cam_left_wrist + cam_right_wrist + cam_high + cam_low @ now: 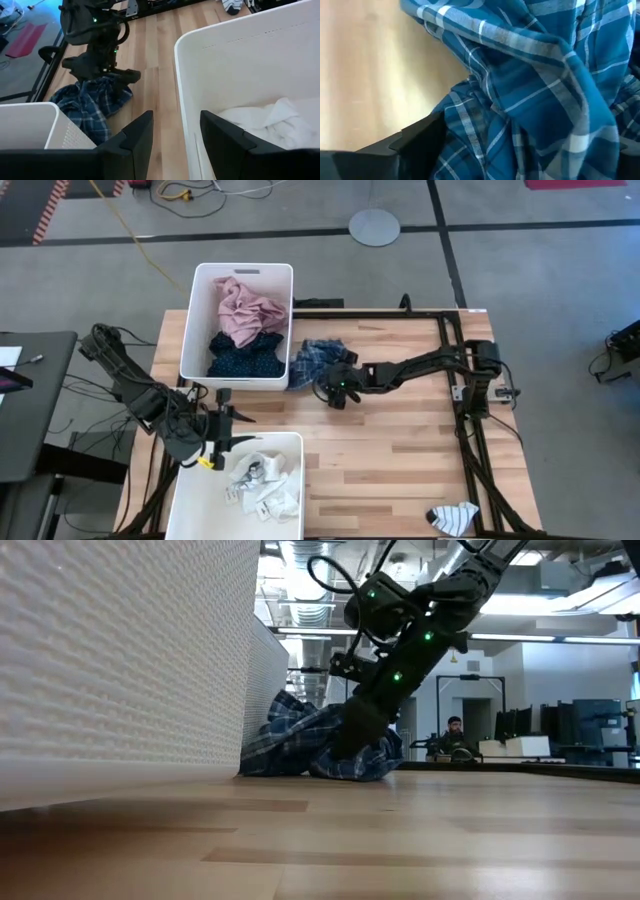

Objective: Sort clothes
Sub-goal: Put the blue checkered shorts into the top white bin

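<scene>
The blue plaid shirt (312, 360) lies crumpled on the wooden table against the far bin's right wall (250, 690). My right gripper (336, 390) is open and down in the shirt (530, 100); it also shows in the low view (352, 745). My left gripper (175, 137) is open and empty, above the far rim of the near bin (285, 442). A pink shirt (250, 308) and a navy dotted piece (240, 358) lie in the far bin. White socks (262, 485) lie in the near bin. A striped sock (452, 517) lies at the table's near right. No black piece shows. My right gripper comes at the plaid shirt's right part from above, slanting from the table's right. Its open fingers (417, 142) stand in the bunched folds (485, 125), with several layers of cloth between them. The shirt rests on the table, slack.
The far white bin (203, 320) stands at the table's far left, the near white bin (190, 500) at its near left. Bare wood (400, 450) lies between the bins and the right arm's base frame (470, 395). A person sits far off in the room (455, 735).
</scene>
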Robot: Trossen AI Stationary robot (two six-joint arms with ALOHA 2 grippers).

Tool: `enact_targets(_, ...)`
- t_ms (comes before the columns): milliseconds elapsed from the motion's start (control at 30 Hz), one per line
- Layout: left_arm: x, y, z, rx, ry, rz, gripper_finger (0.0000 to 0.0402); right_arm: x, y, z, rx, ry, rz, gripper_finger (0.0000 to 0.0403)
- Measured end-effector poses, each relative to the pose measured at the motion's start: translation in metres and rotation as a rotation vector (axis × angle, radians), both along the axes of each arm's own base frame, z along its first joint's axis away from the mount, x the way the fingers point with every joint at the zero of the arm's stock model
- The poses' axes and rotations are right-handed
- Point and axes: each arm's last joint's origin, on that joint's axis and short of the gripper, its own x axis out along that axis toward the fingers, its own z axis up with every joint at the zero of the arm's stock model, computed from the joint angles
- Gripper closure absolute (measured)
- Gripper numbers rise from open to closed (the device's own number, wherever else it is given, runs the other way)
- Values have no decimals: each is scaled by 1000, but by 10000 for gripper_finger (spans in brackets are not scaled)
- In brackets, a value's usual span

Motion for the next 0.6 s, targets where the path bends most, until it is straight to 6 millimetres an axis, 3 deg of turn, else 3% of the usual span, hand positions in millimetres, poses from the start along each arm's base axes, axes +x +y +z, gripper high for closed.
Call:
enact_targets(133,0,0,0,-4,-2,4,243,-2,-6,-1,6,-5,-50,64)
enact_targets(267,0,0,1,-12,-7,6,243,-6,-9,-5,30,-12,-92,138)
enact_targets(533,2,-2,3,-11,-32,-7,243,-8,-7,-7,48,10,-104,355)
enact_targets(600,3,-2,4,-3,-43,-16,243,-8,-3,-8,44,13,-92,384)
